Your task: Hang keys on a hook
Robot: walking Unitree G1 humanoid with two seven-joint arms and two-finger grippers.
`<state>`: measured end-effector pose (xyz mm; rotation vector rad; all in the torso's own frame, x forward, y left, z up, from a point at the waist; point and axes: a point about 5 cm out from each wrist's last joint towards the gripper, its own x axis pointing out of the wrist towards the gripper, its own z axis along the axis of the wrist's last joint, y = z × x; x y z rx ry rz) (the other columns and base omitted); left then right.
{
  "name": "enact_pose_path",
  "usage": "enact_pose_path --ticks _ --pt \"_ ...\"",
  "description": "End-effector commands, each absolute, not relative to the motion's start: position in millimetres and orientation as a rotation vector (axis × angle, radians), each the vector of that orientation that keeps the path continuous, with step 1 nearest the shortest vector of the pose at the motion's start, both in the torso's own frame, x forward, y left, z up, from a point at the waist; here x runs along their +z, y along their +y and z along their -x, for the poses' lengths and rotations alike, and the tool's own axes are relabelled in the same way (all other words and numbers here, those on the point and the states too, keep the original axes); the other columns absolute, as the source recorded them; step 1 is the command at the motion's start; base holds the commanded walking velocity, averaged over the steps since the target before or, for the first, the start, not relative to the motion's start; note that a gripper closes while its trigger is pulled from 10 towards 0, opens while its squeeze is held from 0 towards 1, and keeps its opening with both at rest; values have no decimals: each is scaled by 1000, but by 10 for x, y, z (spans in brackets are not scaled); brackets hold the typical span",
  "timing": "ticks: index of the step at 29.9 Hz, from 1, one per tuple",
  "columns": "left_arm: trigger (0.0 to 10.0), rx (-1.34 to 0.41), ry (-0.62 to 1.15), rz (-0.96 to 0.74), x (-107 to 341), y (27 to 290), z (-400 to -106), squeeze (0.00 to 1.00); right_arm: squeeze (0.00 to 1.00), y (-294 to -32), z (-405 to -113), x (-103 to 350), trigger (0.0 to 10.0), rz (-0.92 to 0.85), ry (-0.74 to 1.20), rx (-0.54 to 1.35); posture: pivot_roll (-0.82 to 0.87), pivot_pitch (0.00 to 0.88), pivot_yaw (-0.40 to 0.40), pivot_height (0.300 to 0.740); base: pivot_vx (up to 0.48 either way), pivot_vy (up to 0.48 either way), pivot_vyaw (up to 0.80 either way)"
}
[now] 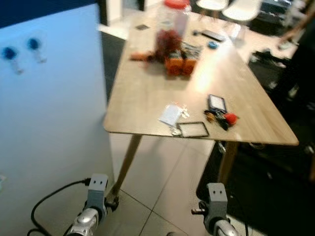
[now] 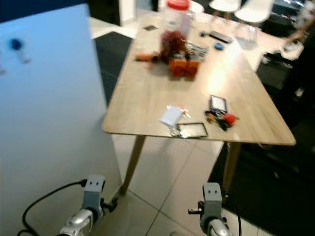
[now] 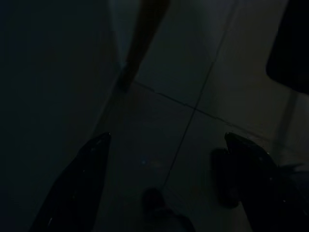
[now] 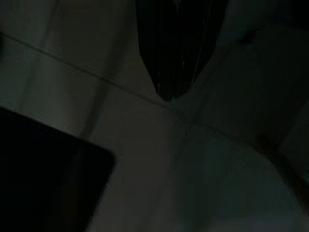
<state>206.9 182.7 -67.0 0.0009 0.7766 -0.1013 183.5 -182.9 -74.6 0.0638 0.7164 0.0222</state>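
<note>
While on table (image 1: 147, 93), keys (image 1: 220, 118) untouched.

A home dining area: a wooden desk (image 1: 147, 93) cluttered with a snack jar (image 1: 171, 27), white chairs (image 1: 241, 9) behind, tiled floor (image 1: 162, 182) and dark rug (image 1: 275, 196).

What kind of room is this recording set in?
Probably a home dining or living area: a wooden table on a tiled floor, cluttered with a big jar, keys and cards, with white chairs at the far end.
</note>
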Motion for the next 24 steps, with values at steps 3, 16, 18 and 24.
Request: enact_pose_path --ticks 3,16,18,24 --pt "10000 -99 778 -4 -665 1826 -2082 0 0 -1869 -1796 -765 10000 -68 735 17 43 38 -34 740 0 0 -713" --pt "10000 -69 764 17 -655 1838 -2096 0 0 -1826 -1787 -777 10000 -57 749 54 44 39 -39 740 0 0 -41" --pt "10000 -66 760 21 -651 1841 -2101 0 0 -1825 -1788 -777 10000 -56 748 56 44 39 -39 740 0 0 0" --pt "10000 -76 742 24 -631 1821 -2129 0 0 -1830 -1789 -776 10000 -53 750 63 44 41 -43 740 0 -135 0"
